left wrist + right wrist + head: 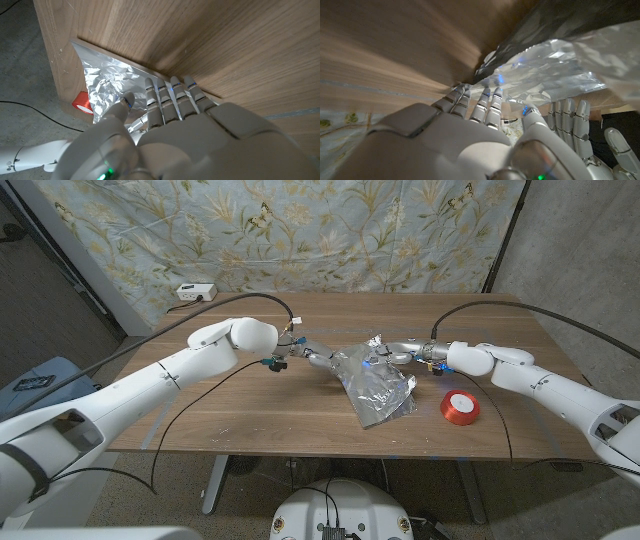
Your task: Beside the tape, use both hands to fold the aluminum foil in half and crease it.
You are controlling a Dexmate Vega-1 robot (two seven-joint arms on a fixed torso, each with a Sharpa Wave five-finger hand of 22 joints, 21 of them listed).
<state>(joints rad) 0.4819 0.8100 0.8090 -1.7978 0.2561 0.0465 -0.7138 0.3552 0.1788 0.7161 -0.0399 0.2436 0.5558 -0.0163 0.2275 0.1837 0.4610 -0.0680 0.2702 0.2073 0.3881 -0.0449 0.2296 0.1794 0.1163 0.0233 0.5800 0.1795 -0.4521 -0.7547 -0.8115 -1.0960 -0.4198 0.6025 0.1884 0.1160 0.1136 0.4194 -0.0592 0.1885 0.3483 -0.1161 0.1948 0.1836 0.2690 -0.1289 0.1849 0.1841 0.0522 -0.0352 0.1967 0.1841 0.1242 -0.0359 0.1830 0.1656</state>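
Crinkled silver foil (374,385), glossy red tape roll (460,408)

a wooden table (250,420) with a dark grain stands on a grey speckled floor (180,490). behind its far edge hangs a pale blue cloth (300,230) printed with leaves and butterflies. a white power strip (196,292) sits at the far left.

The aluminum foil (374,384) lies on the counter (250,420) near its middle, with the tape (460,408) just beside it on the robot's right. The left hand (312,356) meets the foil's far left edge; the right hand (392,352) meets its far right edge.
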